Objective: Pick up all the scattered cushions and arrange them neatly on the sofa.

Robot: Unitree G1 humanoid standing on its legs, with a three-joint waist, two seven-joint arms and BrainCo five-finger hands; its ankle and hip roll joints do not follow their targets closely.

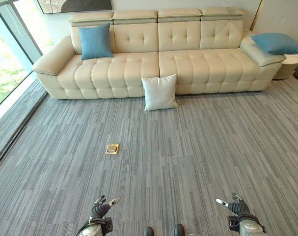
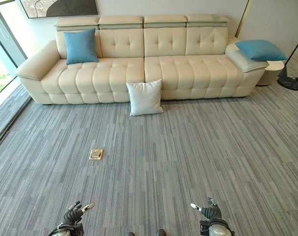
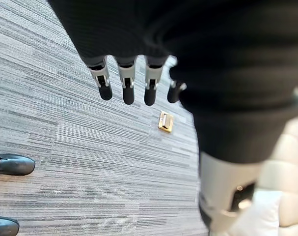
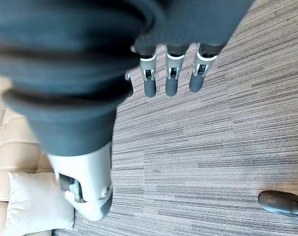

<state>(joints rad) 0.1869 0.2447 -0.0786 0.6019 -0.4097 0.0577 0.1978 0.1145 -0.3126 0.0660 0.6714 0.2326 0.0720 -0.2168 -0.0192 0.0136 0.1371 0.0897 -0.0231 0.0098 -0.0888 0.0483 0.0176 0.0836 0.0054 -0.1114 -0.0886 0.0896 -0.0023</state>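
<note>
In the left eye view, a white cushion [image 1: 159,92] stands on the carpet [image 1: 198,147] against the sofa [image 1: 188,64], one blue cushion [image 1: 95,41] leans on its backrest, and another blue cushion [image 1: 277,43] lies on its armrest. In the left wrist view the left hand [image 3: 126,83] has straight fingers and holds nothing. In the right wrist view the right hand [image 4: 171,73] is equally open and empty above the carpet.

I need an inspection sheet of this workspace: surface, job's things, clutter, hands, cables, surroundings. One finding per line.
Surface: grey striped carpet.
Job's things: white square cushion on the carpet, leaning against the front of the cream tufted leather sofa; blue cushion upright on the sofa's left seat; second blue cushion on its right armrest.
Clutter: small brass floor plate.
Hands: left hand and right hand high over the carpet, fingers relaxed, holding nothing.
Cables: nothing seen.
Surroundings: window at left, framed picture above the sofa, round side table at right.
</note>
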